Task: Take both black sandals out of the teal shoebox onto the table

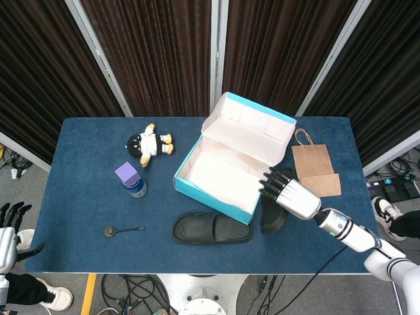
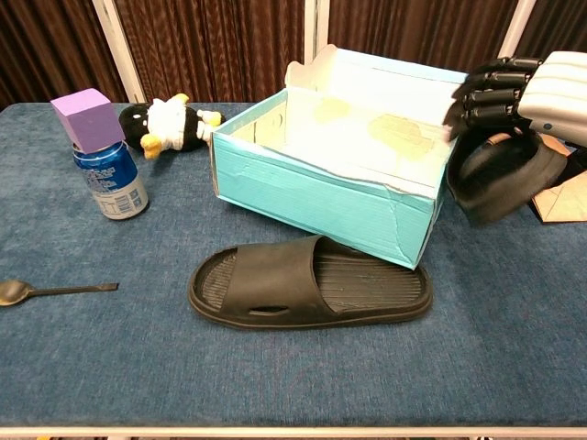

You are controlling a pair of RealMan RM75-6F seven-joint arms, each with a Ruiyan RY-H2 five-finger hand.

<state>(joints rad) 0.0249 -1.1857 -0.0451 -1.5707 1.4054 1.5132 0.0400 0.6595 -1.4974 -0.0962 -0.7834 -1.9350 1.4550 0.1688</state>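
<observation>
Right robot hand (image 1: 287, 194) (image 2: 532, 87) wrapped over the second black rubber sandal (image 1: 272, 215) (image 2: 496, 179), fingers (image 2: 483, 96) curled across its upper end, gripping it just off the right wall of the open teal cardboard shoebox (image 1: 211, 201) (image 2: 312, 195). Held with long axis running from the hand down toward the front table edge, nearly upright in the chest view, free end hanging low near the dark blue tabletop (image 1: 85, 197) (image 2: 110, 367); contact with the cloth impossible to tell. First black rubber sandal (image 1: 212, 228) (image 2: 310, 283) lying flat, sole down, to the left of that hand and just in front of the shoebox's front wall, long axis parallel to that wall. Shoebox interior white and bare, lid tipped back. Brown paper bag (image 1: 315, 167) (image 2: 556, 203) just behind the hand. Far to its left: blue can topped with a purple block (image 1: 132, 180) (image 2: 104, 156), black-and-white plush toy (image 1: 151, 143) (image 2: 168, 122), dark metal spoon (image 1: 122, 230) (image 2: 50, 291). Left robot hand (image 1: 9, 226) low beside the table's left corner, fingers apart, holding nothing.
</observation>
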